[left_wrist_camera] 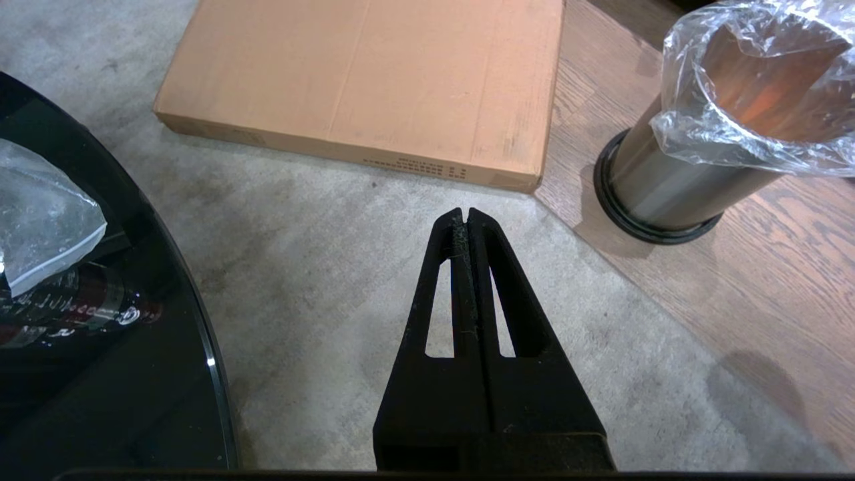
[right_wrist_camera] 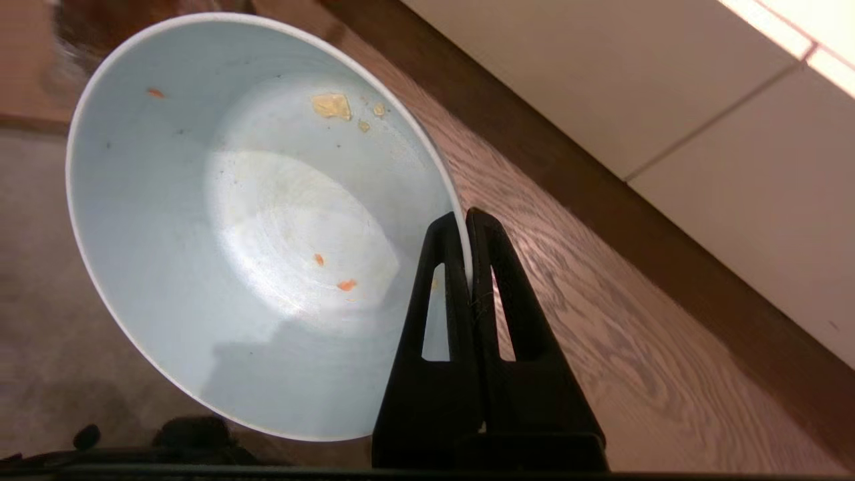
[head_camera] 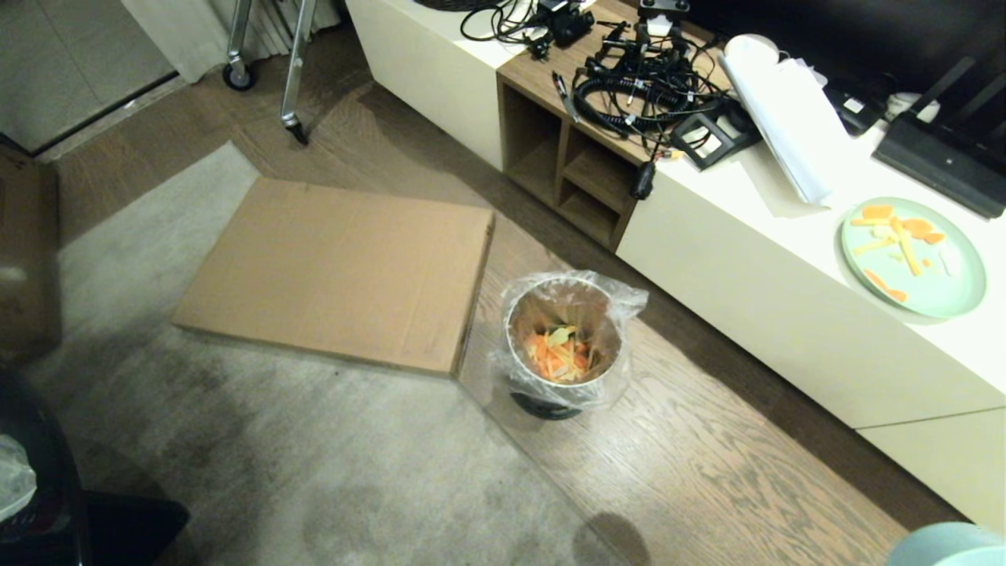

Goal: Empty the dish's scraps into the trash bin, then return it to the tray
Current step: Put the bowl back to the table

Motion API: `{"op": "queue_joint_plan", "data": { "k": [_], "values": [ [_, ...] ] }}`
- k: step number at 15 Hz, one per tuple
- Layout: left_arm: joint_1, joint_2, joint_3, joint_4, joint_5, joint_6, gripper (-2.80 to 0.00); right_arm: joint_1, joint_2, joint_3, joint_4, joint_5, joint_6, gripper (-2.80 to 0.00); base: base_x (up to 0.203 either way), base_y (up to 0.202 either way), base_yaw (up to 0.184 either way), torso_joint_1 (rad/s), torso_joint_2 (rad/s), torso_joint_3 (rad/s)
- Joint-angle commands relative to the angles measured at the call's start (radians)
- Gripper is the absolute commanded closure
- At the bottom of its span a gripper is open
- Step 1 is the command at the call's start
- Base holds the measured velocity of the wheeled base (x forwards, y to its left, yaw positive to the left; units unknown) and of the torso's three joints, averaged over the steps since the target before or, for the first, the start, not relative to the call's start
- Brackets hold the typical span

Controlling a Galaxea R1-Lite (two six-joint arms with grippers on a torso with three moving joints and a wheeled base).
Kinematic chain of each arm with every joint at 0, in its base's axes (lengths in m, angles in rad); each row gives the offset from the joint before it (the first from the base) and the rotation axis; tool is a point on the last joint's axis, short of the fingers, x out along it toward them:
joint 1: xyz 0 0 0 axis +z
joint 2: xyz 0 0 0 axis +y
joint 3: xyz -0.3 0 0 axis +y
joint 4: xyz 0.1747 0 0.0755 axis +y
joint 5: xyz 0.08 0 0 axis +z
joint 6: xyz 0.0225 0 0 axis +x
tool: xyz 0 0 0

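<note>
Head view, left to right. At the far left edge a dark round glass table (head_camera: 39,472) is cut off by the frame; a clear plastic bag (left_wrist_camera: 40,214) lies on it, and what sits beneath the bag is hard to make out. Beside it a grey carpet (head_camera: 314,472) offers open floor, bounded farther off by a flat brown cardboard box (head_camera: 338,271) lying on the carpet. The left gripper (left_wrist_camera: 467,217) hangs over this carpet, its black fingers pressed together on nothing.

Centre: the small cylindrical stainless-steel trash bin (head_camera: 562,346) with a black base ring and clear plastic liner stands on the wooden floor (head_camera: 707,472), just beside the box corner and apart from the cabinet. Inside lie the orange and pale yellow scraps (head_camera: 559,354) in a heap.

Right: a long cream worktop (head_camera: 786,259) runs diagonally, with a strip of bare wooden floor between it and the bin. It carries tangled black cables (head_camera: 644,86), a rolled white sheet (head_camera: 786,126) and a flat pale green plate (head_camera: 912,255) with orange pieces; the plate sits close to the worktop's front edge.

At the lower right corner only a sliver of the small round pale blue-white dish (right_wrist_camera: 254,220) shows. In the right wrist view the right gripper (right_wrist_camera: 467,220) is clenched on the dish's rim, holding it tilted above the wooden floor; only a few tiny orange and yellow flecks cling inside. The tray is in no view.
</note>
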Motion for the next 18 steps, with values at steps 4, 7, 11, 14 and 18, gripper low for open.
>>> {"op": "queue_joint_plan", "data": {
  "k": [4, 7, 11, 14, 18],
  "values": [
    [0.000, 0.000, 0.000, 0.001, 0.001, -0.001, 0.00, 0.004, -0.078, -0.003, 0.004, 0.009, 0.001, 0.00, 0.000, 0.000, 0.000, 0.000, 0.00, 0.000],
    [0.000, 0.000, 0.000, 0.001, 0.001, 0.000, 0.00, 0.004, -0.077, -0.005, 0.004, 0.009, 0.001, 0.00, 0.000, 0.000, 0.000, 0.000, 0.00, 0.000],
    [0.000, 0.000, 0.000, 0.000, 0.001, 0.000, 0.00, 0.004, -0.076, -0.005, 0.005, 0.009, 0.001, 0.00, 0.000, 0.000, 0.000, 0.000, 0.00, 0.000],
    [0.000, 0.000, 0.000, 0.001, 0.001, 0.000, 0.00, 0.004, -0.078, -0.005, 0.005, 0.009, 0.001, 0.00, 0.000, 0.000, 0.000, 0.000, 0.00, 0.000],
    [0.000, 0.000, 0.000, 0.000, 0.001, 0.000, 0.00, 0.004, -0.078, -0.004, 0.004, 0.009, 0.001, 0.00, 0.000, 0.000, 0.000, 0.000, 0.00, 0.000]
  ]
}}
